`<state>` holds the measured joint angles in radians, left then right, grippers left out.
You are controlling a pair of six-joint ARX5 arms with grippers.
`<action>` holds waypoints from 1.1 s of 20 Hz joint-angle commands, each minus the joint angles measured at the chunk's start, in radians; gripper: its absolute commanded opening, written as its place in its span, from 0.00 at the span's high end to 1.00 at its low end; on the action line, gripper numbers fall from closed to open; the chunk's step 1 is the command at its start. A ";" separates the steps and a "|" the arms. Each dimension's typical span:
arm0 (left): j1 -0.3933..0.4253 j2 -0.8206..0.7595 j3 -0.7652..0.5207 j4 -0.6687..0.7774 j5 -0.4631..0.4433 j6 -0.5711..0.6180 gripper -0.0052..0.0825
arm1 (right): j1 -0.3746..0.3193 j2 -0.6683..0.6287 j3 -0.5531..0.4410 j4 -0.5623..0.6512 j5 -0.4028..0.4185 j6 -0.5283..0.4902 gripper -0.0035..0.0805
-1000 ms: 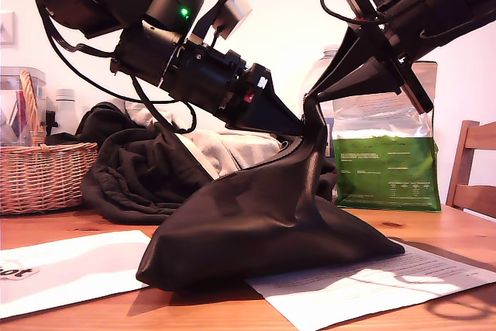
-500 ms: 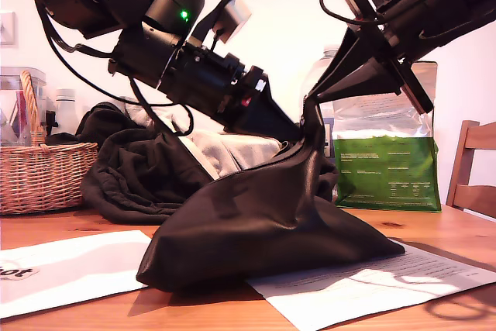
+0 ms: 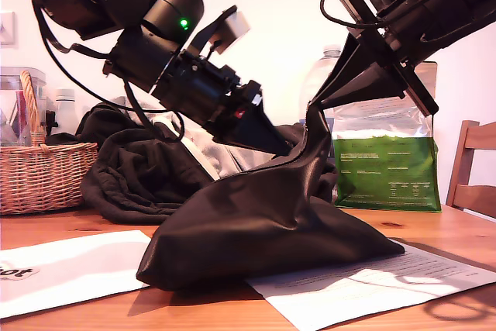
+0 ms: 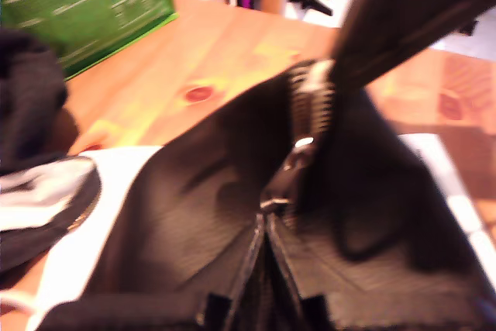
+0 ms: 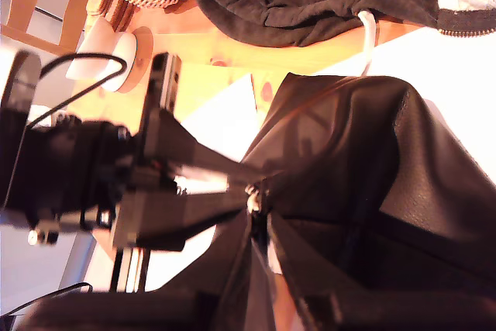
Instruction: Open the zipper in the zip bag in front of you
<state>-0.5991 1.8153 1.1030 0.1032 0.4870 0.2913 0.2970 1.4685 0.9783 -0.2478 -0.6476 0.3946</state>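
The black zip bag (image 3: 263,230) rests on the wooden table, its top end pulled up to a peak. My first gripper (image 3: 288,147) reaches in from the exterior view's left and is shut on the zipper's metal pull (image 4: 298,151). The zipper (image 4: 311,98) shows as silvery teeth running up from the pull, and as a thin line (image 3: 256,167) along the bag's sloping top edge. My second gripper (image 3: 312,106) comes from the exterior view's right and is shut on the fabric at the bag's raised end. The second wrist view shows the first gripper (image 5: 244,185) at the pull.
A wicker basket (image 3: 39,176) stands at the exterior view's left beside a heap of dark and grey clothing (image 3: 132,172). A green-and-silver foil pouch (image 3: 384,168) and a plastic bottle (image 3: 319,75) stand behind the bag. White papers (image 3: 70,269) lie under it. A wooden chair (image 3: 473,168) is at the exterior view's right.
My first gripper has tilted and moved down and toward the exterior view's left with the pull. The bag's top edge now slopes lower. My second gripper has held the peak almost still.
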 commanded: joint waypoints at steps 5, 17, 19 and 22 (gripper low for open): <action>0.005 0.023 -0.017 -0.006 0.060 -0.007 0.97 | 0.010 0.004 0.005 -0.005 0.005 -0.003 0.97; -0.018 0.030 -0.017 0.092 0.095 0.033 0.62 | 0.010 0.004 0.005 -0.005 0.003 -0.003 0.97; -0.018 0.047 -0.017 0.108 0.086 0.034 0.64 | 0.010 0.004 0.005 -0.005 0.003 -0.003 0.97; -0.018 0.071 -0.017 0.117 0.089 0.042 0.66 | 0.011 0.004 0.005 -0.005 0.000 -0.002 0.97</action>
<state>-0.6136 1.8484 1.1030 0.2119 0.5747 0.3237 0.2970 1.4685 0.9783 -0.2501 -0.6441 0.3946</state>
